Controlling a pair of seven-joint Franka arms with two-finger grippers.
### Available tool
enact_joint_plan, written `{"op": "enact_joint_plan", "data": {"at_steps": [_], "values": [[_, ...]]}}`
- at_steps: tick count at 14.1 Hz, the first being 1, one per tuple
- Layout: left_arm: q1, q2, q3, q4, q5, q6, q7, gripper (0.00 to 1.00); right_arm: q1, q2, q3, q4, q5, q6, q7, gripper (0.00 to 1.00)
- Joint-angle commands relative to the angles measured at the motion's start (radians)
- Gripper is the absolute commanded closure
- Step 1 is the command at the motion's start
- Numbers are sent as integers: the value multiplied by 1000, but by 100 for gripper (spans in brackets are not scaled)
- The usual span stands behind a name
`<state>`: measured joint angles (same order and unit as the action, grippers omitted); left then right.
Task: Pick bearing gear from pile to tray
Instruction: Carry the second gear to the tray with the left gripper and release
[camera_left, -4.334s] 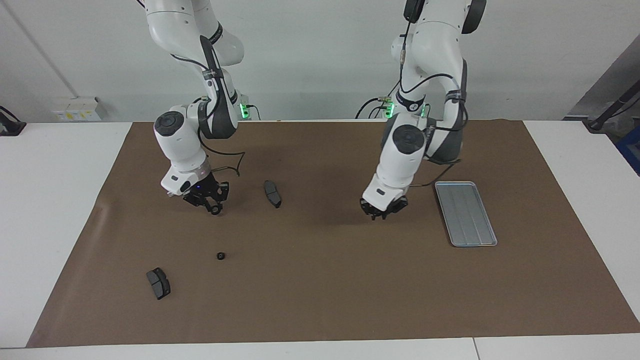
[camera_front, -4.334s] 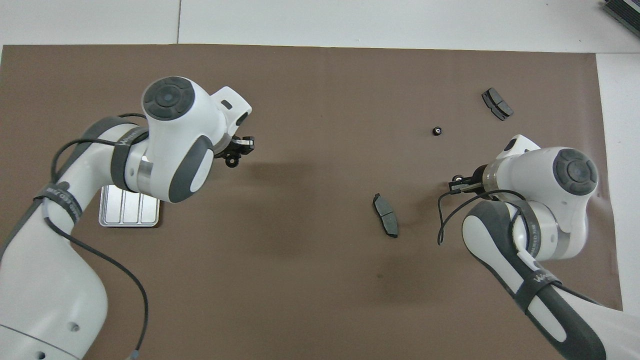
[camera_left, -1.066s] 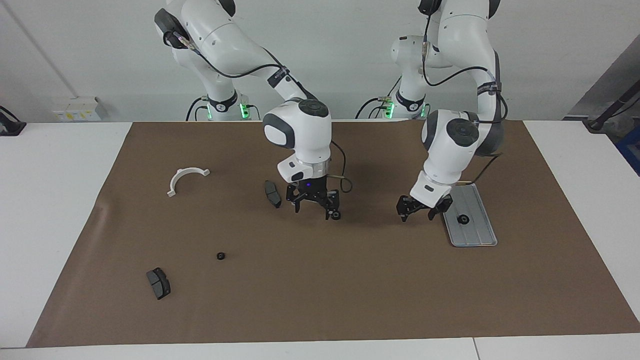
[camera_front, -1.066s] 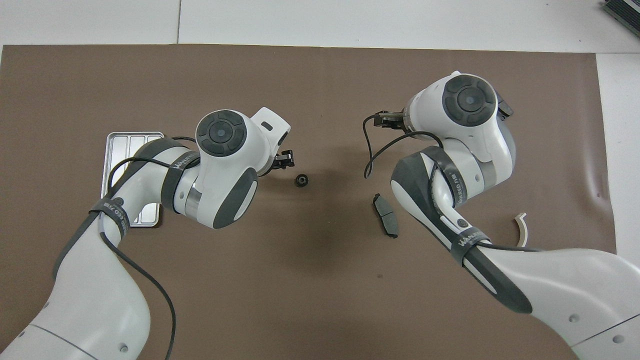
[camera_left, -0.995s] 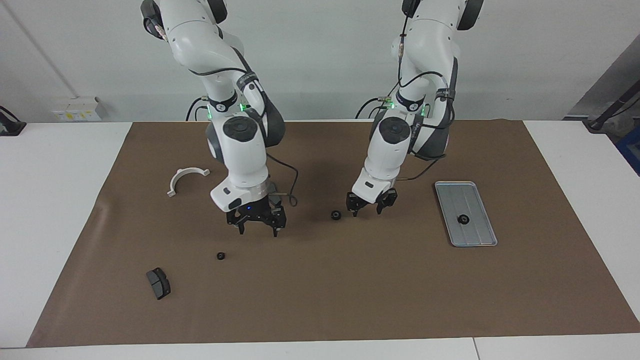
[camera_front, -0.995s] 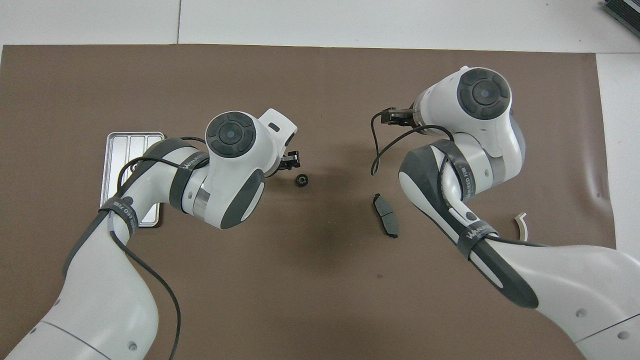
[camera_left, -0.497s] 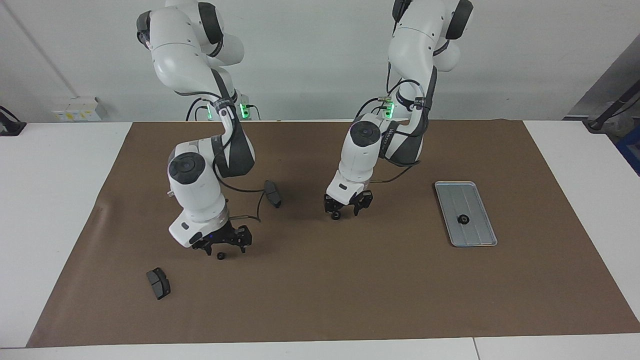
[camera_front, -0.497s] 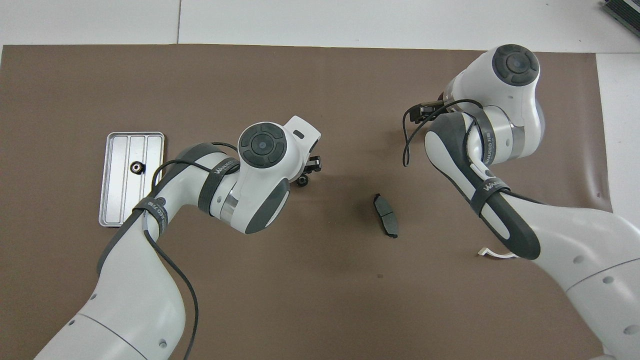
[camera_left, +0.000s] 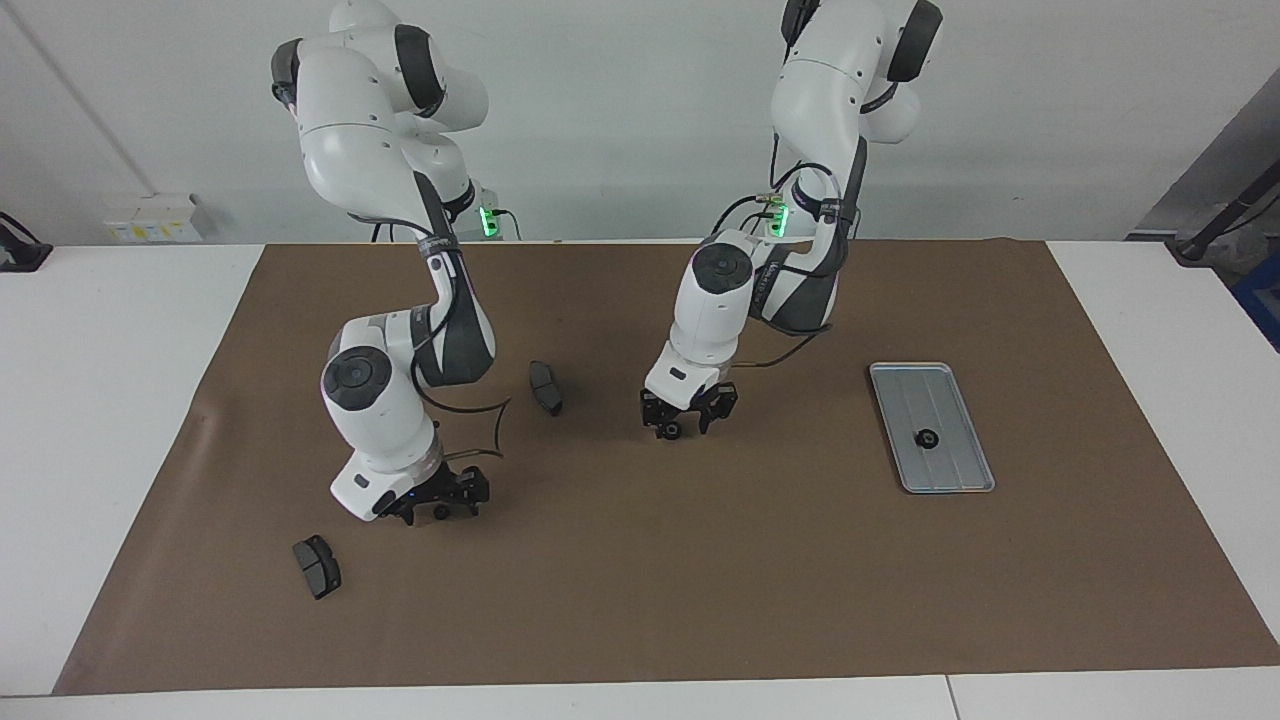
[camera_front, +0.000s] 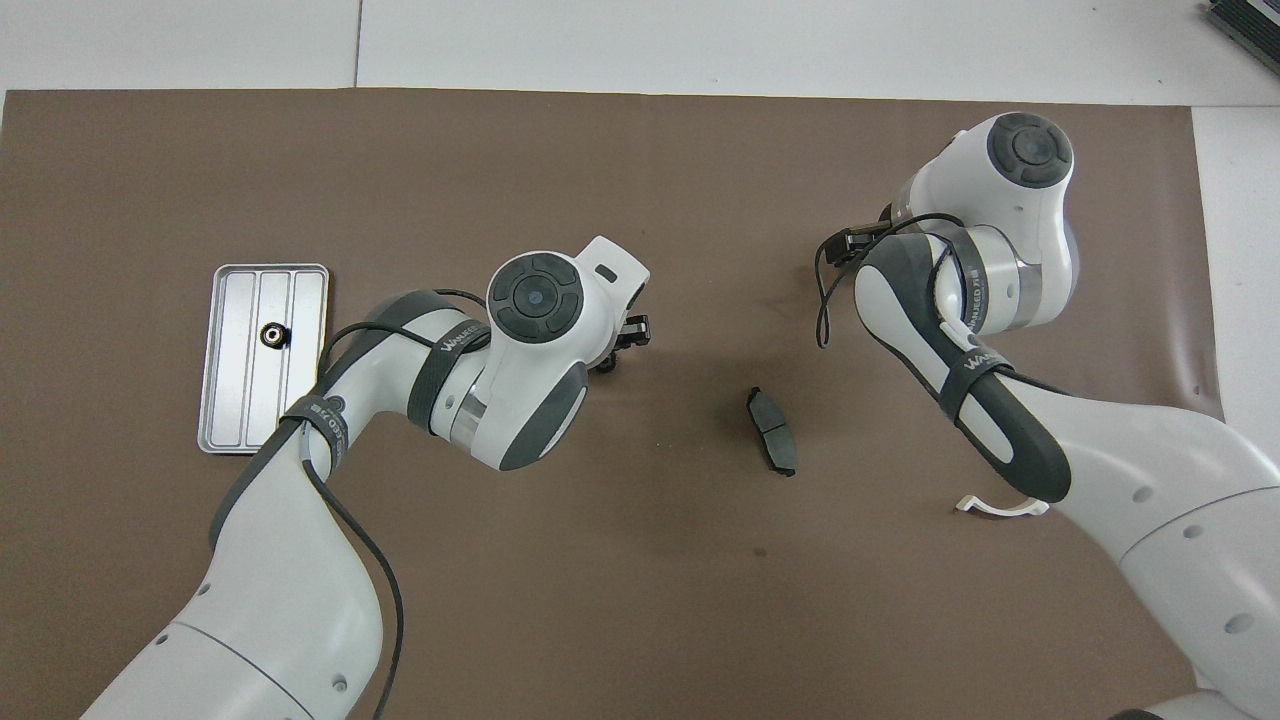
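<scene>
— Jaws: our left gripper (camera_left: 688, 424) is low around a gear (camera_left: 671, 431), closing; whether it grips, we cannot tell. Right gripper (camera_left: 440, 503), wide open, straddles another gear (camera_left: 441, 512).

— Center, squeeze, lift straight; one gear (camera_left: 927, 438) lies in the tray (camera_left: 955, 475).

A plain pale wall (camera_left: 620, 120) runs along the table's edge, evenly lit. The white table (camera_left: 110, 400) is seamed into panels and mostly covered by a brown mat (camera_left: 700, 580). A small box (camera_left: 155, 218), perhaps a socket unit, sits at the wall. A dark grey slanted panel (camera_left: 1215, 160) fills one corner.
</scene>
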<state>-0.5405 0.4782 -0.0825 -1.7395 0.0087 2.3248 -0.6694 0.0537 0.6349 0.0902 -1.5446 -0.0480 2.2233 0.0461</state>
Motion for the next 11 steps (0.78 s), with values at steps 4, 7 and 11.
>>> {"op": "enact_joint_plan", "data": {"at_steps": [4, 7, 11], "values": [[-52, 49, 21, 18, 33, 15, -22, 28, -5, -38, -4, -66, 31, 29, -40, 12], [-52, 48, 21, 18, 34, 7, -21, 35, -6, -46, -6, -65, 31, 13, -45, 19], [-49, 48, 21, 18, 42, 2, -19, 61, -6, -52, -10, -65, 31, -11, -58, 33]]}}
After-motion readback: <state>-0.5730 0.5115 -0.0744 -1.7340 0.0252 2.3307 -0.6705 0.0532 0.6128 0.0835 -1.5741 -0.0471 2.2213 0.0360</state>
